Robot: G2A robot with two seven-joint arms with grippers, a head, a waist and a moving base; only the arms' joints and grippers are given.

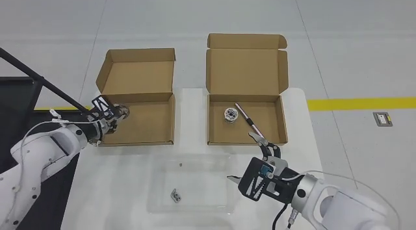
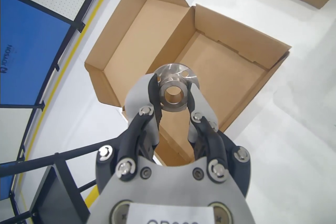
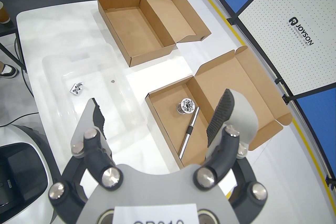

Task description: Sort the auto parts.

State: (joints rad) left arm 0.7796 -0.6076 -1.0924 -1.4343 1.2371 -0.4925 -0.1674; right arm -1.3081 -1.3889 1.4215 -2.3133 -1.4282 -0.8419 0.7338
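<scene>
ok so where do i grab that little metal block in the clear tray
Grip the metal block across its straight side edges, coming straight down from above: it lies flat on the clear tray floor, holed face up, nothing crowding it. The open right gripper looks nearest.

White table [image 1: 296, 121]: L brown cardboard box [image 1: 140, 126] beside R brown cardboard box [image 1: 218, 134]; clear plastic tray [image 1: 195, 162] in front. R box holds round metal hub [image 1: 230, 114], thin metal rod [image 1: 248, 120].
</scene>
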